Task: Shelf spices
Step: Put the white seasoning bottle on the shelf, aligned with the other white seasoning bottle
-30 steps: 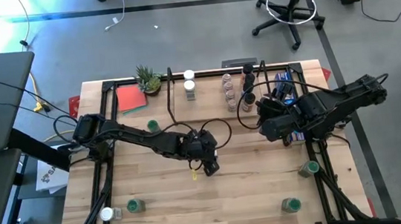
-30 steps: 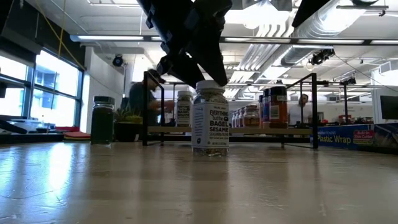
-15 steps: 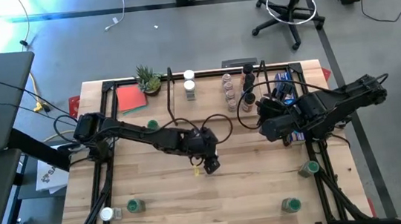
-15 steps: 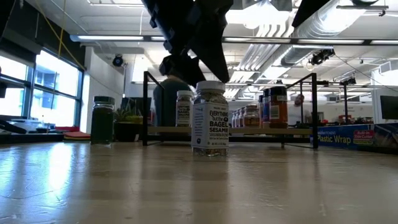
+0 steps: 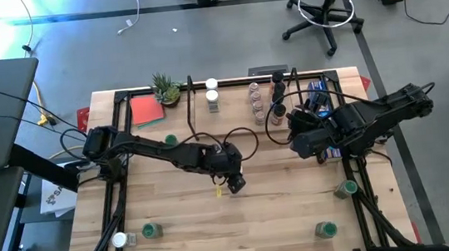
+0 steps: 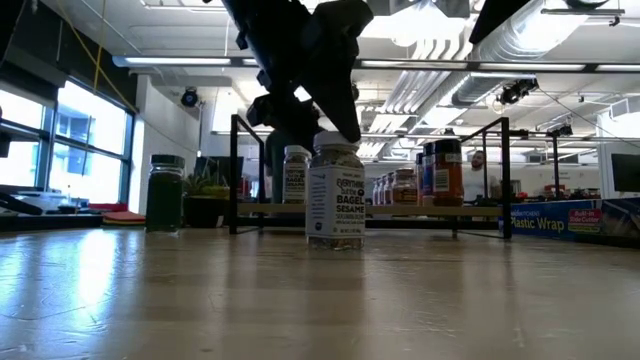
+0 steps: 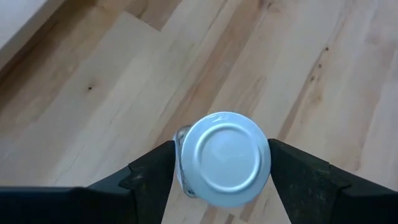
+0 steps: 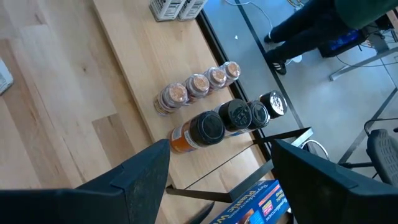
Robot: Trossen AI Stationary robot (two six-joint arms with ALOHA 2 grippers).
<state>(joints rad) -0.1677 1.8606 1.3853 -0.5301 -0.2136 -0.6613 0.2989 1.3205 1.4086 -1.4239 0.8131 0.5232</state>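
Observation:
The jar at work is clear glass with a pale round lid [image 7: 224,158] and a white "Bagel Sesame" label [image 6: 335,195]. It stands upright on its base at mid-table. My left gripper [image 5: 232,181] is above it, pointing down, closing on its lid, and hides it in the high view. The shelf [image 5: 241,84] is a light-wood rack with a black frame at the far edge, carrying several jars [image 8: 196,84]. My right gripper [image 8: 217,186] hangs open over the table's right side, near the shelf's black-lidded jars [image 8: 236,115]. My left gripper is about to pinch the jar's lid by its rim [image 7: 181,163] between the two fingers, one on each opposite side [image 7: 292,180]. The fingers come from above, pointing down. The jar is upright with its base on the table [image 6: 335,243].
Loose jars stand about the table: a green-lidded one left of centre [image 5: 170,139], two at the near left [image 5: 150,231], two at the near right [image 5: 346,188]. A blue box [image 5: 319,99], a potted plant [image 5: 165,88] and a red sheet [image 5: 147,110] lie by the far edge.
My left gripper has moved slightly toward the far edge and settled around the jar's lid. The jar stays on the table. A person has walked past behind the shelf.

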